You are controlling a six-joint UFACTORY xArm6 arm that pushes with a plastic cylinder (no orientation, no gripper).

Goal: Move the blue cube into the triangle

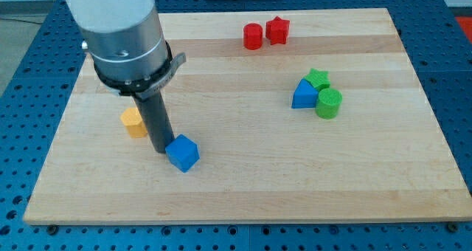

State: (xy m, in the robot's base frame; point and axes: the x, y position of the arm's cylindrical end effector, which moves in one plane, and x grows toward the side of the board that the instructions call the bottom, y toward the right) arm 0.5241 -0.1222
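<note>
Board: a pale wooden board (243,192) lay on a blue perforated bench (22,74) and filled most of the view.
Arm: a white and grey arm (122,37) came down from the view's top left and ended in a straight dark rod (156,122).
Tip: the arm carried no gripper, so there was nothing to open or close; the tip (160,151) rested on the board, touching or just beside the left side of the blue cube.
Blue cube: the blue cube (182,153) sat left of centre, near the view's bottom, well apart from the triangle.
Blue triangle: a blue triangular block (302,95) stood on the right half, touching a green cylinder (329,103) on its right and a green star (318,78) above it.
Red pair: a red cylinder (253,36) and a red star (277,30) sat touching, near the view's top.
Yellow block: a yellow block (133,122), its shape unclear, lay just left of the rod, partly hidden.
</note>
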